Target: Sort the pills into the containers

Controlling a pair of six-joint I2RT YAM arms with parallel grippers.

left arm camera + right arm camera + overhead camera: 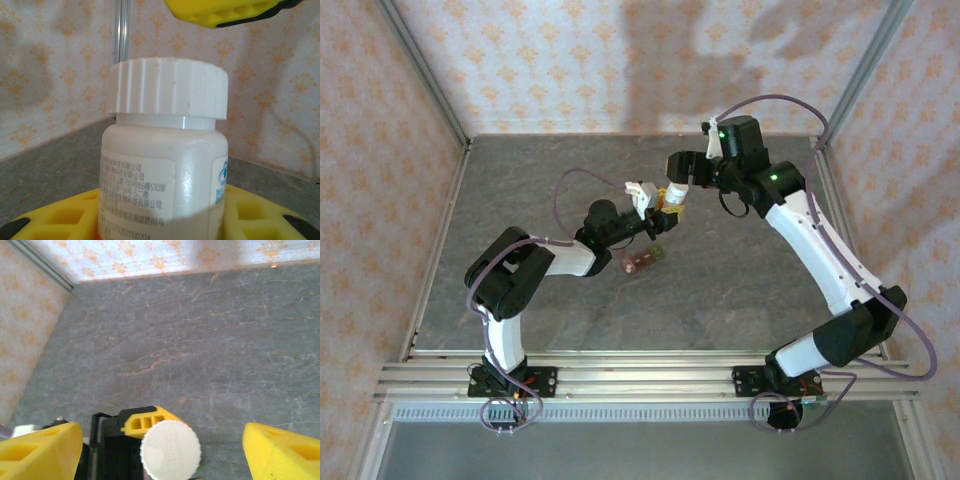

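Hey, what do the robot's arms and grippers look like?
The left arm and right arm have white links and black joints, with purple cables looping alongside. Green lights glow on the right arm. The fingers are yellow, with square recesses and black patches.

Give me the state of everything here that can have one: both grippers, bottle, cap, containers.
left gripper: shut on bottle
right gripper: open, fingers above the cap, not touching it
bottle: held, capped
cap: on the bottle
containers: lying on the table, in neither gripper; lids too small to tell
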